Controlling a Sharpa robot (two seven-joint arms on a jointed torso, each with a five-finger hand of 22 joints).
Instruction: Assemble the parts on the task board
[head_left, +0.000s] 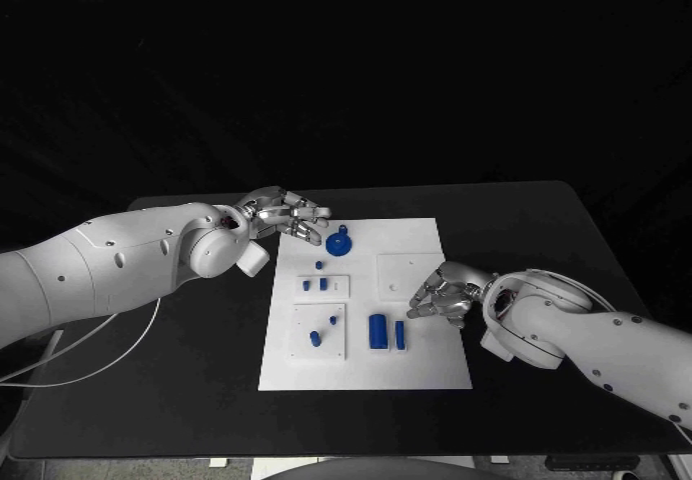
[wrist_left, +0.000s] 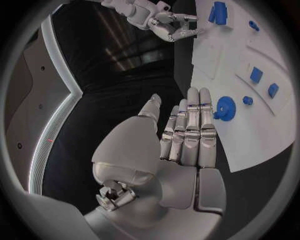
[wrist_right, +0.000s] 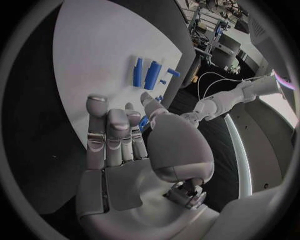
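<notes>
Black table (head_left: 173, 400), white board (head_left: 433, 365) mid. Left hand (head_left: 289, 215) empty, fingers spread, beside blue gear (head_left: 339, 243) at far end. Right hand (head_left: 444, 296) empty, fingers loosely apart. Step: reaching for thin blue bar; next needs clean pinch.

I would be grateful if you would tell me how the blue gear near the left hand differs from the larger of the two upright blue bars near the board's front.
The gear is round and toothed; the bar is long and straight-sided. The gear lies near the far edge of the board, just off the fingertips of the left hand; the bar lies toward the near edge, beside a thinner bar and closer to the right hand. Both are blue, and neither is held.
</notes>
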